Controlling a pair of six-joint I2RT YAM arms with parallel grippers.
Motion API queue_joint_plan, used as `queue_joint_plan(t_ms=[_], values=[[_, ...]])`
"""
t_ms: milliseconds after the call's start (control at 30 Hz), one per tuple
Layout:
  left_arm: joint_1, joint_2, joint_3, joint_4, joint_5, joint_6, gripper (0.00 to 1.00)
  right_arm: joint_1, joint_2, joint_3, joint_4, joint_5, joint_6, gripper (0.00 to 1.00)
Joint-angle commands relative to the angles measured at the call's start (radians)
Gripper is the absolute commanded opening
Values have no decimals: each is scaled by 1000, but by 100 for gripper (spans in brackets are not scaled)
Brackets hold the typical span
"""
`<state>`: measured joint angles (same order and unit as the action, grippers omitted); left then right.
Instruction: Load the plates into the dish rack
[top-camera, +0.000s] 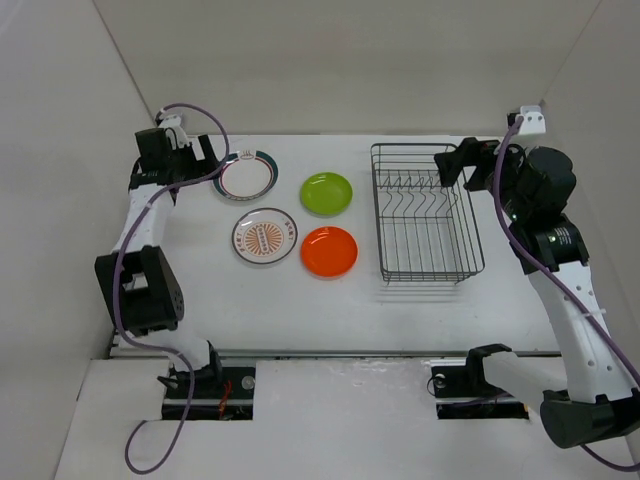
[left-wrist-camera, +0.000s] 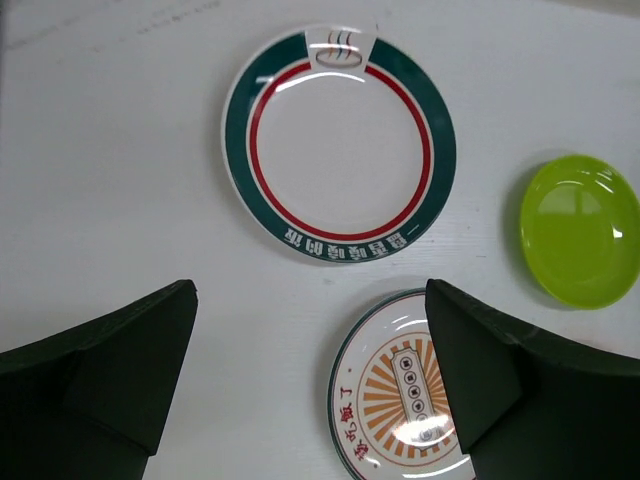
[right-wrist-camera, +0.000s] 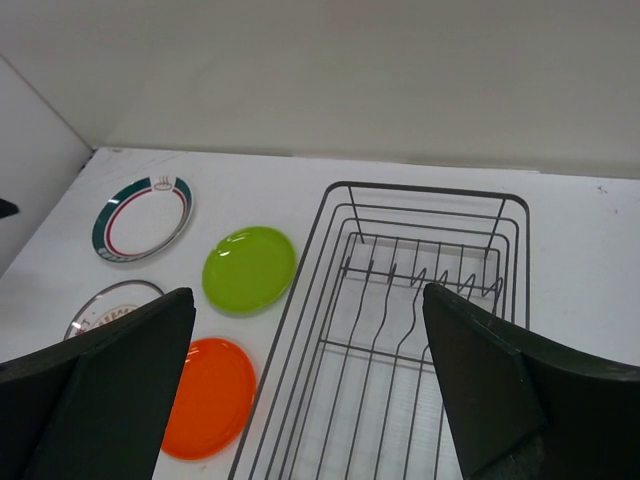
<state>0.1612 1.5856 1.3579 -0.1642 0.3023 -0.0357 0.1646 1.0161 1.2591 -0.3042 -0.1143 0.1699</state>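
The dish rack (top-camera: 380, 215) lies with long axis near-to-far; left pincer (left-wrist-camera: 310, 300) and right pincer (right-wrist-camera: 307, 300) gape wide, empty.

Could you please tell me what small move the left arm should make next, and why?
Probably lower the open left gripper toward the rim of the teal-rimmed plate, ready to close on it. That plate lies flat on the table just beyond its fingers, closer than any other, and the dish rack holds nothing yet.

Top external: worktop (top-camera: 300, 310) viewed from above and behind.
Left wrist: aimed straight down, close over teal-rimmed plate (left-wrist-camera: 340, 150).
Right wrist: angled across dish rack (right-wrist-camera: 430, 188).
Shared: lime plate (right-wrist-camera: 249, 269).
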Motion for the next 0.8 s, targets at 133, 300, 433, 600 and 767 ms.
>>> queue_joint_plan(t_ms=[133,300,433,600,767], values=[[66,278,150,94,293,-118,90,12,-11,-10,83,-53,-29,100],[87,421,213,95,331,-151,80,12,-21,-10,92,-53,-38,100],[87,508,274,71,320,-151,79,12,-21,-21,93,-33,-38,100],[87,580,311,80,285,-161,78,12,4,-21,112,-42,-38,100],[87,651,366,71,285,-170,68,21,33,-21,131,-51,-38,100]])
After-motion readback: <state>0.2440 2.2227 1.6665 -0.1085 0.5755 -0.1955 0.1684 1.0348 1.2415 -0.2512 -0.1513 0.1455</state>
